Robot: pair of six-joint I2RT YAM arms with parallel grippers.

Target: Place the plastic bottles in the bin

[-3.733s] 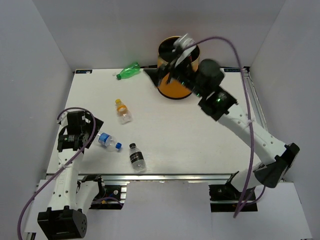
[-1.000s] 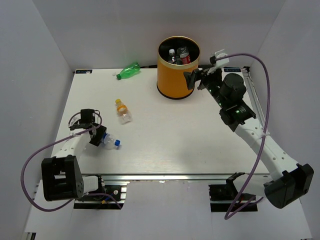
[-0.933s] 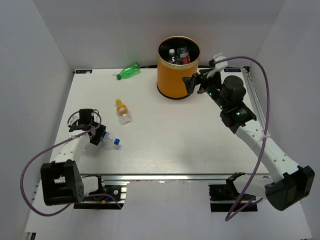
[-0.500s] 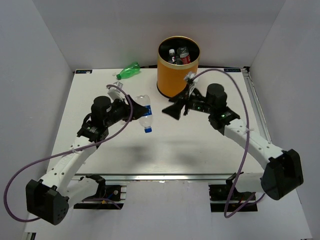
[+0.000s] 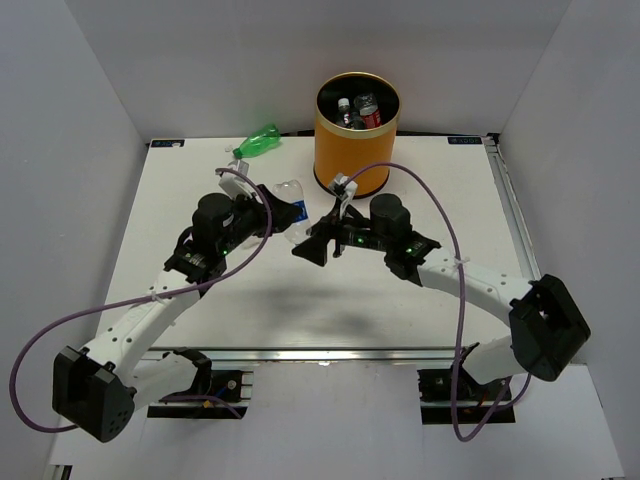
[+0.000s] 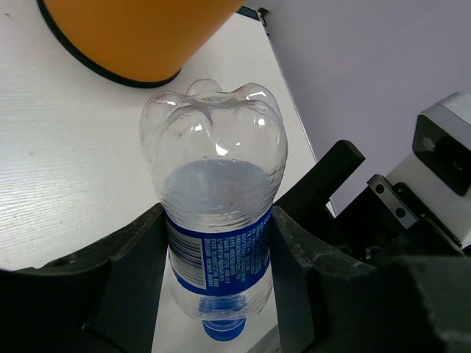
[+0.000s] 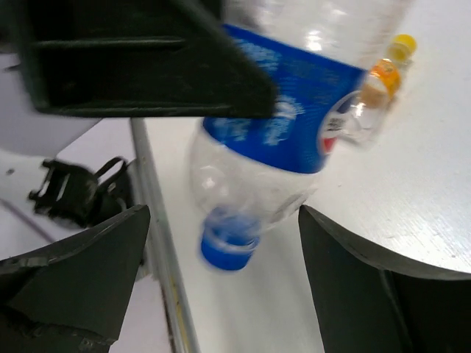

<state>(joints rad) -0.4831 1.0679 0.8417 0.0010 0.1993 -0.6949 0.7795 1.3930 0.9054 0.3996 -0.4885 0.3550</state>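
Observation:
My left gripper (image 5: pixel 281 216) is shut on the blue-labelled, blue-capped bottle (image 5: pixel 293 206), held in the air over the table's middle, cap end down. In the left wrist view both fingers (image 6: pixel 140 272) press the label of this bottle (image 6: pixel 213 162). My right gripper (image 5: pixel 315 238) is open right beside it. In the right wrist view its wide jaws flank the bottle's blue cap (image 7: pixel 229 248) without touching. The orange bin (image 5: pixel 357 135) stands at the back with two bottles (image 5: pixel 356 108) inside. A green bottle (image 5: pixel 258 141) lies at the back left. An orange-capped bottle (image 7: pixel 375 87) lies on the table.
White walls close in the table on three sides. The table's metal front rail (image 5: pixel 320 352) runs along the near edge. Purple cables (image 5: pixel 440 215) loop off both arms. The bin's base (image 6: pixel 140 44) is close behind the held bottle.
The left arm has lifted the blue-labelled bottle off the table's left side and carried it to the middle. The right arm has swung down from beside the bin to face it.

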